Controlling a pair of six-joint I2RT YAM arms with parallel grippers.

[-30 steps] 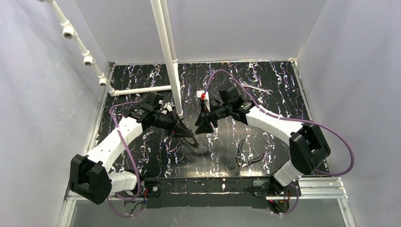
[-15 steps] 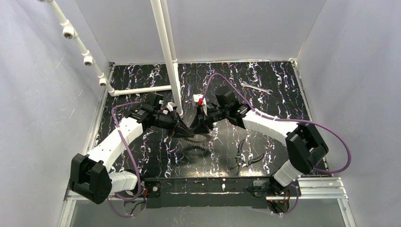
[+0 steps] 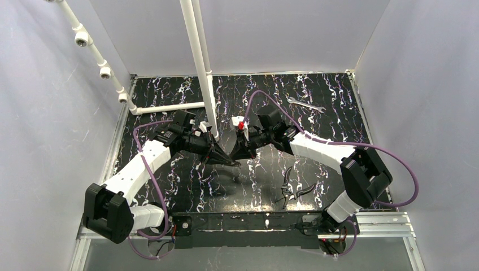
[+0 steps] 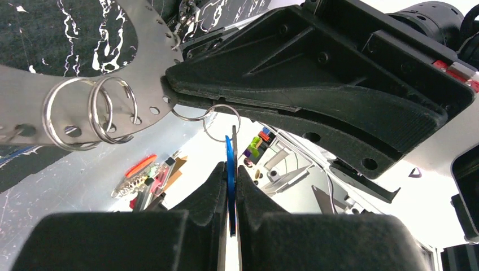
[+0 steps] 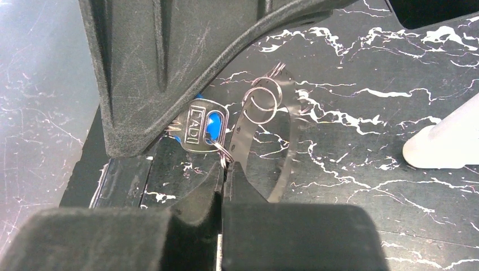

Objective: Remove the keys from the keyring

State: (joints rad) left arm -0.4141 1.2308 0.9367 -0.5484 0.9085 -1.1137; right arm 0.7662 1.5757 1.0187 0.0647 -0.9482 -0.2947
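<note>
My left hand (image 4: 230, 169) is clenched on the key (image 5: 197, 129). From its wrist camera I see the blue head edge-on, a thin blue line pinched between the two black pads. A small split ring (image 5: 224, 152) runs through the key's head and links it to the keyring (image 5: 285, 144), so the key is on the ring.

My right hand (image 5: 223, 172) is shut as well, fingertips pressed together right where that small ring meets the rim of the keyring. I read it as gripping the flat ring by its edge, though the exact contact is tucked under the pads. From the right wrist camera the key sits just above those fingertips, its silver face stamped with letters, partly hidden behind the broad black finger of the left hand.

The keyring is a flat grey band with a wide hole and little punched holes along its rim. A couple more split rings (image 4: 93, 110) hang through those holes, apart from the key.

From above, both hands meet tip to tip near the middle of the tabletop (image 3: 169, 180), just in front of a white post (image 3: 203, 73), with the ring raised off the surface. Dark-handled pliers (image 3: 294, 189) lie toward the front on the right arm's side. A slim wrench (image 3: 305, 104) lies well apart at the back.
</note>
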